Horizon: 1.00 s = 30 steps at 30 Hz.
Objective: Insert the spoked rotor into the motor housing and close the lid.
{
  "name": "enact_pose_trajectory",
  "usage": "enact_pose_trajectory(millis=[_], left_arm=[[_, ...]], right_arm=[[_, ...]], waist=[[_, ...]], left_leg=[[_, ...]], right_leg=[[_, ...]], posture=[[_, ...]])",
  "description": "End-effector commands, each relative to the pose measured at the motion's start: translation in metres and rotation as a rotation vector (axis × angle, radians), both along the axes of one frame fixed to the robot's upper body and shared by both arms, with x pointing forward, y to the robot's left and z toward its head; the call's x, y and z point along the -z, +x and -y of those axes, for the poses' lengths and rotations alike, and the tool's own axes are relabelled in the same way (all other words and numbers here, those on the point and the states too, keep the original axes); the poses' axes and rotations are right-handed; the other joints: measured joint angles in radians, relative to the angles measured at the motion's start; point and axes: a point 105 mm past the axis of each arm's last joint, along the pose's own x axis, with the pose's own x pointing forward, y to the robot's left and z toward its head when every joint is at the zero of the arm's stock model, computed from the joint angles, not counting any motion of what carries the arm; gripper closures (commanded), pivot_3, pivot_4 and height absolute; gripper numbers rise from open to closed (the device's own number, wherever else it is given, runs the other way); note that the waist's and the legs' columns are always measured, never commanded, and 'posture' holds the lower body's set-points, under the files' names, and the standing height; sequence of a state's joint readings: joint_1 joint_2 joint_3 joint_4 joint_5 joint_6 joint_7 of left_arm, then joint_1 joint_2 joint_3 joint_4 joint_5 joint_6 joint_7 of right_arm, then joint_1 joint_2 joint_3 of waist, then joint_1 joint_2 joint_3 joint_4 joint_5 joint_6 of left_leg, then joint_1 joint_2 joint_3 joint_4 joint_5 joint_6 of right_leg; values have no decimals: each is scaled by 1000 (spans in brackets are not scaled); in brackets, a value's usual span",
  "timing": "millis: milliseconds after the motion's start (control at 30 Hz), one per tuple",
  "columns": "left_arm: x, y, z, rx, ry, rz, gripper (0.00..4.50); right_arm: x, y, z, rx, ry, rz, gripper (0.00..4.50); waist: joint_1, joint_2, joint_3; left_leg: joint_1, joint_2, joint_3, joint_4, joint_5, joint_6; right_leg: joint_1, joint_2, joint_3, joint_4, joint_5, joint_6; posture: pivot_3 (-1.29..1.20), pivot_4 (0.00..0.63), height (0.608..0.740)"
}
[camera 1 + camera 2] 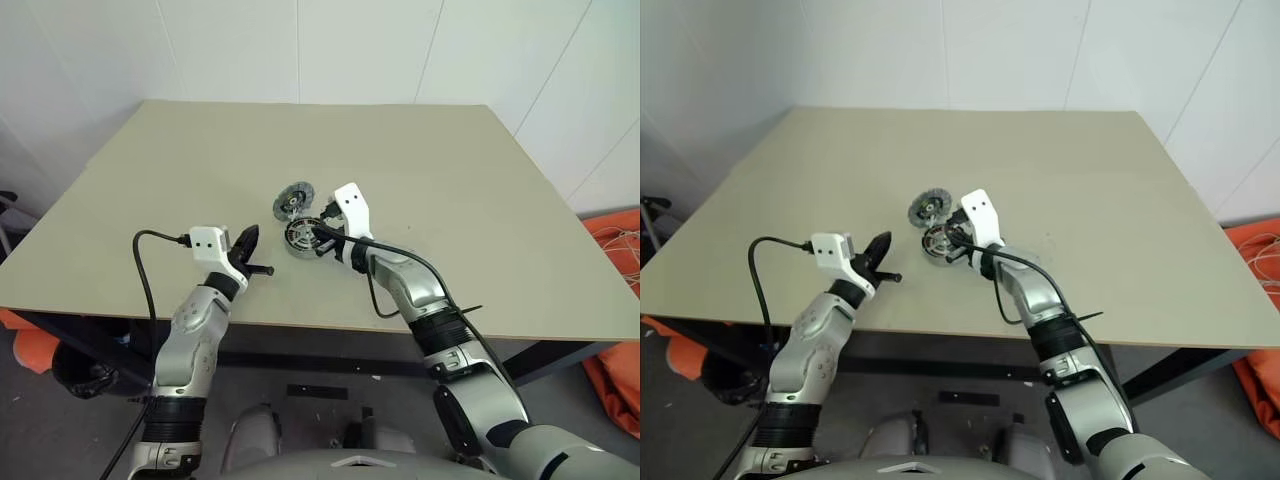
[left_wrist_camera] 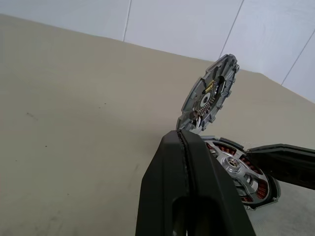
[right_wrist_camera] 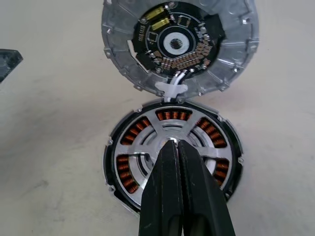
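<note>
Head view, bench (image 1: 480, 230): a plain tan top carrying the motor parts near its middle.
Head view, motor housing (image 1: 300, 238): lies flat on the bench, just in front of the lid (image 1: 293, 200), which stands tilted up behind it and touches it at the near edge.
Head view, right pincer (image 1: 318, 238): clenched, its tip over the housing; nothing is held.
Head view, left pincer (image 1: 247, 243): clenched on nothing, hanging above the bench near its front edge, apart from the housing on the left side.

Left wrist view, left pincer (image 2: 186, 162): both fingers pressed together with no gap.
Left wrist view, lid (image 2: 209, 94): propped up at a steep angle, its inner face with small electronic parts turned to the housing.
Left wrist view, motor housing (image 2: 241, 172): copper-brown windings visible under the silver spokes.

Right wrist view, spoked rotor (image 3: 147, 142): seated inside the motor housing (image 3: 113, 147), its flat spokes lying over the copper windings.
Right wrist view, right pincer (image 3: 177, 147): fingers tight together, tip at the rotor's centre hub.
Right wrist view, lid (image 3: 236, 44): open, circuit board and dark hub facing the camera, joined to the housing by a small white piece.
</note>
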State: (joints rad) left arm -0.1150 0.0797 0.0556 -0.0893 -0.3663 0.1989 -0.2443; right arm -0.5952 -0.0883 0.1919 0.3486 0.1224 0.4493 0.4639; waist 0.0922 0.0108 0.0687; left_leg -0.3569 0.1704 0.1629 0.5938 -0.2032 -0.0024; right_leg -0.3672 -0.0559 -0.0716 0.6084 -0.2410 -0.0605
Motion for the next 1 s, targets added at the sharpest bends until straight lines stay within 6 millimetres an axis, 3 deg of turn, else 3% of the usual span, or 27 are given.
enact_pose_trajectory(millis=[33,267,533,733,867,1000], left_arm=[[-14,3,0,-5,5,58,4483],[-13,3,1,-4,-3,51,4483],[-12,4,3,1,-3,47,4483],[-9,4,4,3,-1,42,4483],[-9,4,5,7,-1,39,4500],[-7,4,6,13,-2,33,4500]], right_arm=[[-7,1,-6,-35,-14,39,4500],[4,-4,-4,-65,-75,13,4500],[-34,-5,-10,-159,-89,128,4500],[-43,-12,-8,-296,-210,199,4500],[-45,-18,-3,-408,-293,222,3562],[-45,-16,2,-485,-384,239,2217]], waist=[[0,0,0],[0,0,0],[0,0,0],[2,0,0],[2,0,0],[1,0,0]], left_leg=[[0,0,0,0,0,0],[1,0,0,0,0,0],[0,0,0,1,0,0],[0,0,0,1,0,0],[-1,0,0,1,0,1],[-1,0,0,2,-1,1]], right_leg=[[0,0,0,0,0,0],[1,0,0,0,0,0],[0,0,0,0,0,0],[0,0,0,0,0,0],[0,0,0,0,0,0],[0,0,0,1,0,0]], posture=[[0,0,740],[0,0,740],[0,0,740],[0,0,740],[0,0,740],[0,0,740]])
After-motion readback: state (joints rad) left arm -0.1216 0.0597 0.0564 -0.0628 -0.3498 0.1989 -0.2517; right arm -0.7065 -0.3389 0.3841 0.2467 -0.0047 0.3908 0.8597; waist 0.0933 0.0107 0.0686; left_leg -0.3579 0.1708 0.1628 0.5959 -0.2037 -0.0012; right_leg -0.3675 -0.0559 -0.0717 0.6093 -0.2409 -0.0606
